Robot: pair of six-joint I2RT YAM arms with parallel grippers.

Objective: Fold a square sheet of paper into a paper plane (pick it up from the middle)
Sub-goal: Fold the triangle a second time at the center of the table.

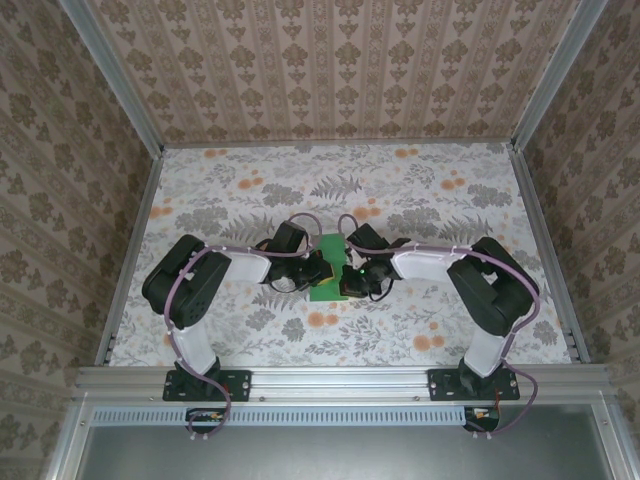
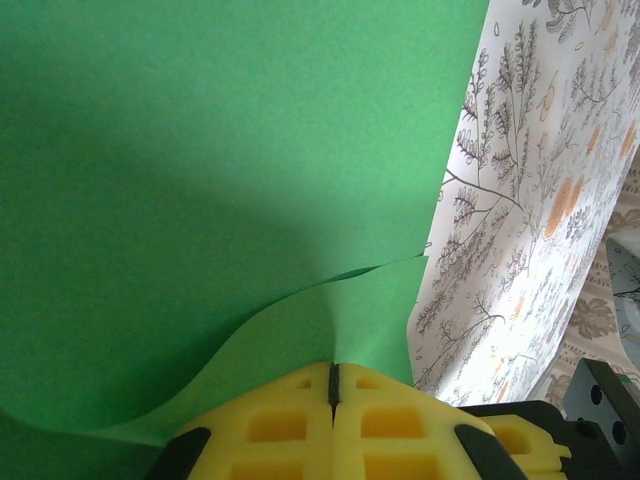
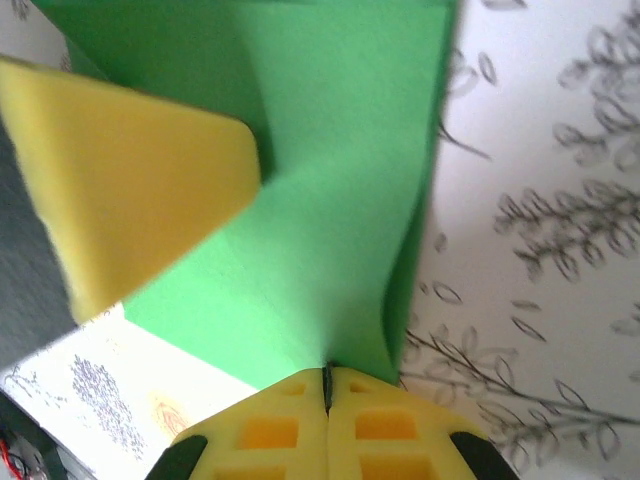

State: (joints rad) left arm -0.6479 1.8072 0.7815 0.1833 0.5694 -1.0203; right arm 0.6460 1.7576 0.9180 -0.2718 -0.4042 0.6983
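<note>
The bright-green square sheet of paper [image 1: 330, 262] lies between both arms at the middle of the flowered table. My left gripper [image 1: 322, 272] is shut on the sheet's left side. In the left wrist view the green sheet [image 2: 220, 170] runs up from the closed yellow fingers [image 2: 290, 425], with a loose flap curling at the pinch. My right gripper [image 1: 352, 278] is shut on the right side. From the right wrist, the paper [image 3: 330, 200] rises out of its closed yellow fingers [image 3: 370, 430], bent along its right edge. The other gripper's yellow finger [image 3: 120, 180] presses on the sheet at the left.
The table [image 1: 440, 200] has a grey leaf and orange flower cover. Aluminium rails [image 1: 130, 250] edge it left and right, with patterned walls behind. The arm bases [image 1: 205, 382] are bolted at the near edge.
</note>
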